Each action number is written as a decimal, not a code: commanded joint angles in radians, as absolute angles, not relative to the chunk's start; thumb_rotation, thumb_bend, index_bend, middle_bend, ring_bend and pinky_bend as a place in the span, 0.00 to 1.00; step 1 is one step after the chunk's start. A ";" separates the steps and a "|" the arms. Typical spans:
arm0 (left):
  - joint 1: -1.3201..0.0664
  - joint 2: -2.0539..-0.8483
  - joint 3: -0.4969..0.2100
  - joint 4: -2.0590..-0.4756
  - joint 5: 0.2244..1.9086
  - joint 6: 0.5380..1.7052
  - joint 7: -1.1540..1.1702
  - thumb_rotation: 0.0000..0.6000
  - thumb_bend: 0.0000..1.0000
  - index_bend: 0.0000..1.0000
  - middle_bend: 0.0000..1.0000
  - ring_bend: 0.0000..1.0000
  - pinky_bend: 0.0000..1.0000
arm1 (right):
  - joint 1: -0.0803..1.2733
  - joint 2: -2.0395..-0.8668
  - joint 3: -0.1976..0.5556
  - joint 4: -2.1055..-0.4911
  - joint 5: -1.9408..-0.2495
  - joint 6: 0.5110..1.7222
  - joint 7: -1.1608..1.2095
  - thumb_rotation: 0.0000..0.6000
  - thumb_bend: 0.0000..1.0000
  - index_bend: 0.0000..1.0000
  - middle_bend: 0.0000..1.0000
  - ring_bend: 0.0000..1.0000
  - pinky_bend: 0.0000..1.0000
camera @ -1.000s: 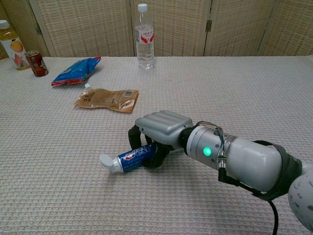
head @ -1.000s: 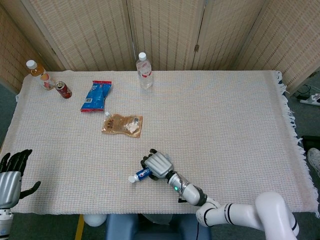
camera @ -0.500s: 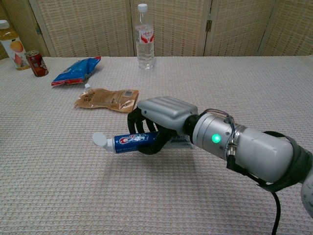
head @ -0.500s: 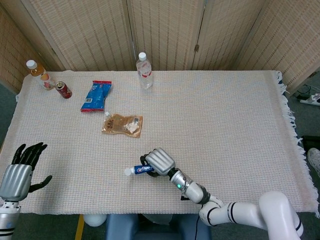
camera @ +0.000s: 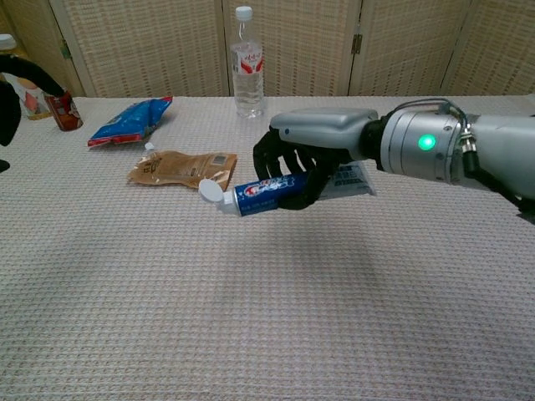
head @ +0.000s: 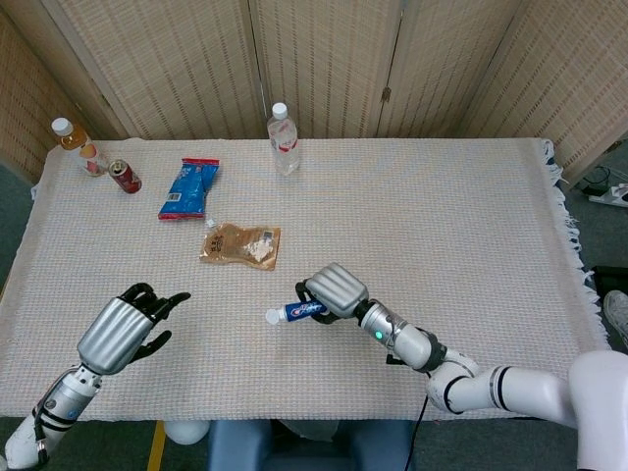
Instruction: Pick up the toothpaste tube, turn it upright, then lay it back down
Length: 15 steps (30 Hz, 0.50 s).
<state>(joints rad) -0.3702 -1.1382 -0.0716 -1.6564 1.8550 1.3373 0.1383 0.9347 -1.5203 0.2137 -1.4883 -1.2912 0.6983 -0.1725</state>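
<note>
My right hand (head: 336, 290) (camera: 322, 150) grips the blue and white toothpaste tube (head: 297, 311) (camera: 266, 191) and holds it in the air above the table. The tube lies nearly level, with its white cap (camera: 211, 191) pointing to the left. My left hand (head: 122, 331) hovers over the front left of the table with its fingers apart and nothing in it. In the chest view only dark fingertips (camera: 10, 92) of that hand show at the left edge.
A brown pouch (head: 240, 245) and a blue snack bag (head: 189, 187) lie left of centre. A water bottle (head: 283, 138) stands at the back. A juice bottle (head: 76, 144) and a red can (head: 125, 176) stand at the back left corner. A woven cloth (head: 442, 226) covers the table.
My right hand has lifted the tube off the cloth and carried it up and to the right. My left hand has risen and moved in over the table from the front left edge.
</note>
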 commanded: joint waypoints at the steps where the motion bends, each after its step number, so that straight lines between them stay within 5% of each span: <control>1: -0.429 -1.146 -0.060 -1.696 1.873 1.252 0.188 1.00 0.45 0.23 0.74 0.68 0.59 | 0.997 -1.464 0.236 -1.563 -1.179 0.632 -0.286 1.00 0.67 0.78 0.65 0.68 0.56; 6: -0.481 -1.167 -0.060 -1.741 1.852 1.151 0.269 1.00 0.58 0.17 0.81 0.74 0.68 | 1.046 -1.451 0.234 -1.604 -1.074 0.621 -0.355 1.00 0.68 0.79 0.65 0.68 0.56; 15: -0.532 -1.209 -0.060 -1.778 1.792 1.054 0.361 1.00 0.60 0.15 0.85 0.76 0.71 | 1.088 -1.466 0.210 -1.630 -1.004 0.670 -0.412 1.00 0.68 0.79 0.66 0.69 0.57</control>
